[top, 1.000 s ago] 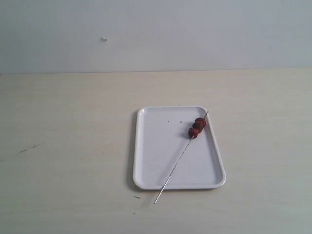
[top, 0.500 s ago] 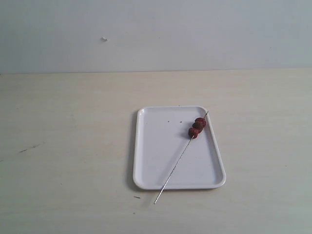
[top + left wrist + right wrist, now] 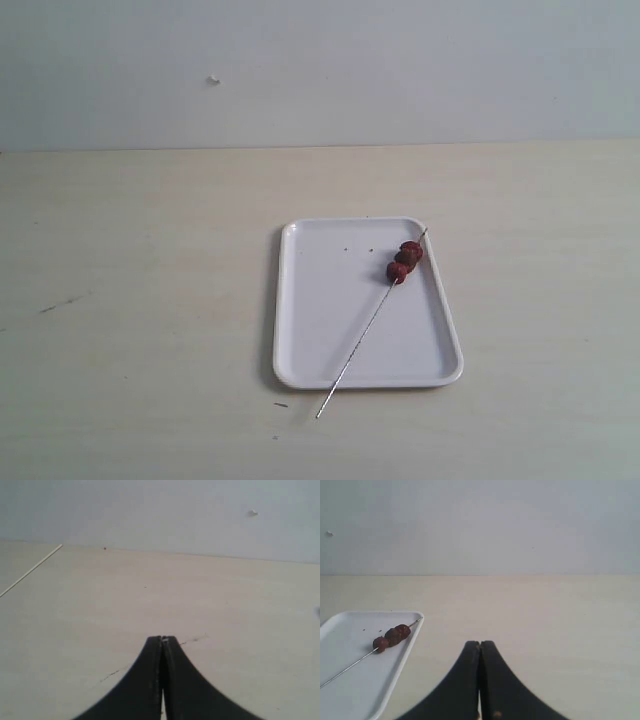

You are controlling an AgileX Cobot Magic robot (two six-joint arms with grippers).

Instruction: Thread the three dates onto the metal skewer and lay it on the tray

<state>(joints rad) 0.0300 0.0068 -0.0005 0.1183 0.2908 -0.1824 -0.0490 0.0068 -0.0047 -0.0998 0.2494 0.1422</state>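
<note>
Left gripper (image 3: pixel 161 640) is pinched tight with nothing between its jaws, only bare counter (image 3: pixel 150 595) ahead. Right gripper (image 3: pixel 479 644) is clamped together too and empty, with the tray (image 3: pixel 360 690) near it. In the exterior view the tray sits just toward 4 o'clock of centre. The skewer (image 3: pixel 365 330) lies across it from 1 o'clock to 7 o'clock, its 7 o'clock tip poking past the rim. The dates (image 3: pixel 404 259) are threaded on, touching, bunched near the 1 o'clock end.
</note>
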